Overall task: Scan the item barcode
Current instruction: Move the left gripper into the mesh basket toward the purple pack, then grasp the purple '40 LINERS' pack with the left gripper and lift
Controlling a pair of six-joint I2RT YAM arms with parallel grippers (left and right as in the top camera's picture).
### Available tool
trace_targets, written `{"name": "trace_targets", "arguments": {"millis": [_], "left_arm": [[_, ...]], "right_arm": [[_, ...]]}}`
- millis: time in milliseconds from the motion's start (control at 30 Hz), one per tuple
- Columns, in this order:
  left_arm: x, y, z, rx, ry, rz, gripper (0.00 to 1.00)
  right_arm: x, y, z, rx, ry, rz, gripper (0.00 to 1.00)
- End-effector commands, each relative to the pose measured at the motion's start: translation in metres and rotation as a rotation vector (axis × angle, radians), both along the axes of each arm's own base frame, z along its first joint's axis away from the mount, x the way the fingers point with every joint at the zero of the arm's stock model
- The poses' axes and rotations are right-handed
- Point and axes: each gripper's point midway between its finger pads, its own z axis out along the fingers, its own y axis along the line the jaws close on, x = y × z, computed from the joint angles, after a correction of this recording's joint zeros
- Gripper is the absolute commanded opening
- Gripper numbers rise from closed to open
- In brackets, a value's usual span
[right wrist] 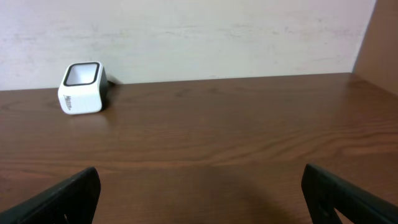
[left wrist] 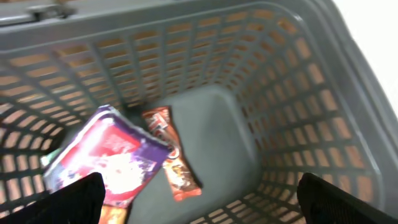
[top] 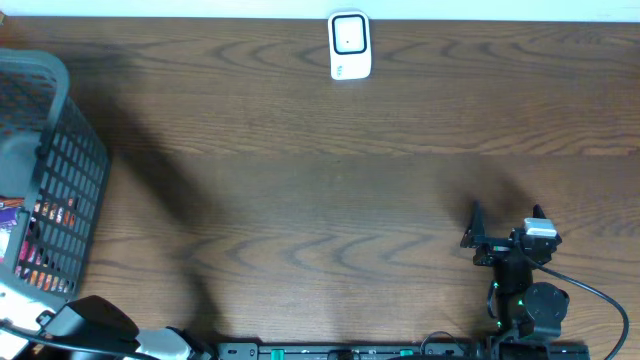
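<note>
**Overhead view.** A grey plastic lattice basket [top: 60,160] stands at the left edge of the brown wooden table [top: 320,200], with coloured packets showing through its wall. A white box-shaped scanner [top: 349,45] sits at the far edge, near the centre. My right end effector [top: 507,216] is at the near right, released and empty. My left arm [top: 95,325] reaches in from the near left corner towards the basket.

**Left wrist view.** My left end effector [left wrist: 199,180] hangs over the basket's open mouth, jaws wide and grasping nothing. A flat purple-and-red packet [left wrist: 106,155] lies on the basket floor, and a narrow brown-orange wrapped bar [left wrist: 171,155] touches its right edge. These are the items to scan, and no barcode is legible. I judge this pose to be a line-up for a descent.

**Right wrist view.** The scanner faces me from the far left, well apart from my fingers [right wrist: 74,193]. I judge that this arm is parked low to leave the scanner's approach free.
</note>
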Motion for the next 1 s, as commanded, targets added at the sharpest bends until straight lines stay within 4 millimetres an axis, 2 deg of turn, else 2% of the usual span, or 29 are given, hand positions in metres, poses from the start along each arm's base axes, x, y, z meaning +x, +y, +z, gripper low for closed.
{"name": "trace_targets", "arguments": {"millis": [0,233,300,467,667,933,967], "left_arm": [[-0.016,0.013,-0.030,-0.051,0.084,0.071,0.98],[-0.024,0.028,-0.083,-0.041,0.338,-0.093,0.98],[-0.029,0.035,-0.090,-0.041,0.378,-0.070,0.98],[-0.055,0.058,-0.099,0.019,0.546,0.023,0.98],[-0.054,0.070,-0.124,-0.008,0.600,-0.003,0.98],[-0.063,0.083,-0.183,-0.138,0.658,-0.010,0.99],[-0.062,0.083,-0.189,-0.157,0.652,-0.016,0.97]], "right_arm": [[0.000,-0.001,-0.001,0.010,0.002,-0.006,0.99],[0.000,-0.001,-0.001,0.010,0.002,-0.006,0.99],[0.000,-0.001,-0.001,0.010,0.002,-0.006,0.99],[0.000,-0.001,-0.001,0.010,0.002,-0.006,0.99],[0.000,-0.001,-0.001,0.010,0.001,-0.006,0.99],[0.000,-0.001,-0.001,0.010,0.002,-0.006,0.99],[0.000,-0.001,-0.001,0.010,0.002,-0.006,0.99]]}}
